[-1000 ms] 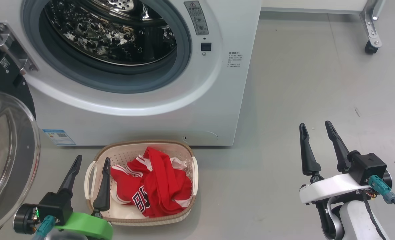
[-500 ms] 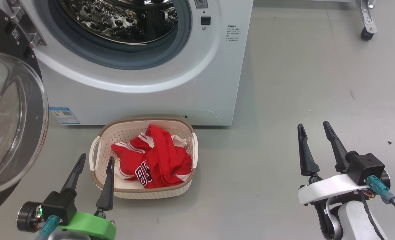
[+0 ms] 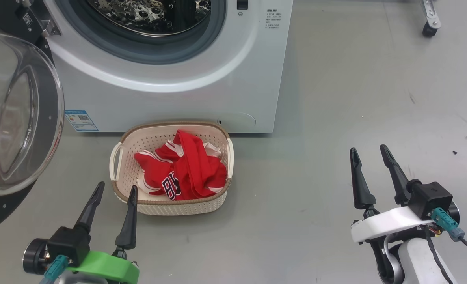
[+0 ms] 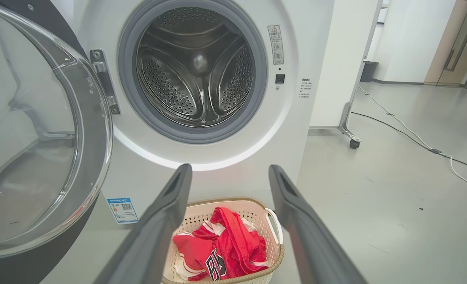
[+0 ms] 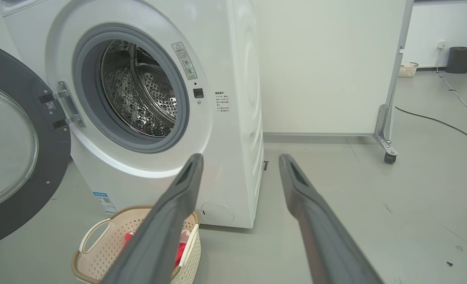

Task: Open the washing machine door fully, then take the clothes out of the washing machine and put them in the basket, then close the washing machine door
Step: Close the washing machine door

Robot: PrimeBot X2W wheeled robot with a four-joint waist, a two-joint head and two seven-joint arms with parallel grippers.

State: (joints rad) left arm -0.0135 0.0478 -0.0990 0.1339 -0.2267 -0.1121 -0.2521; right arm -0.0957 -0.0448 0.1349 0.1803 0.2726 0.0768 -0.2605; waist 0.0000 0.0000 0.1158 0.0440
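Washing machine [image 3: 170,102]: a white front-loader on the grey floor [image 3: 316,118], at the top left of the head view, its grey-ringed mouth uncovered.
Washing machine door [image 3: 12,110]: swung wide open on its hinge to the machine's left, black rim around a bulging clear glass bowl.
Drum [image 4: 196,67]: the left wrist view looks straight in at perforated steel and three ribs. The head view catches its lower edge.
Room beyond: the right wrist view takes in a white panel on casters [image 5: 389,157], a dark bin [image 5: 460,59] and a second pale basket [image 5: 408,69] by the far wall. The left wrist view shows cables [image 4: 399,126] across the floor.
Basket [image 3: 174,207]: on the floor just in front of the machine, below its mouth.
Clothes [image 3: 186,169]: red jerseys with white trim, heaped inside the basket, dark lettering showing.
Left gripper [image 3: 117,185]: jaws spread wide and empty, tips near the basket's near-left corner.
Right gripper [image 3: 367,148]: jaws equally wide and empty, over bare floor well right of the basket.
Blue label [image 3: 81,120]: low on the machine's front, on its left side.
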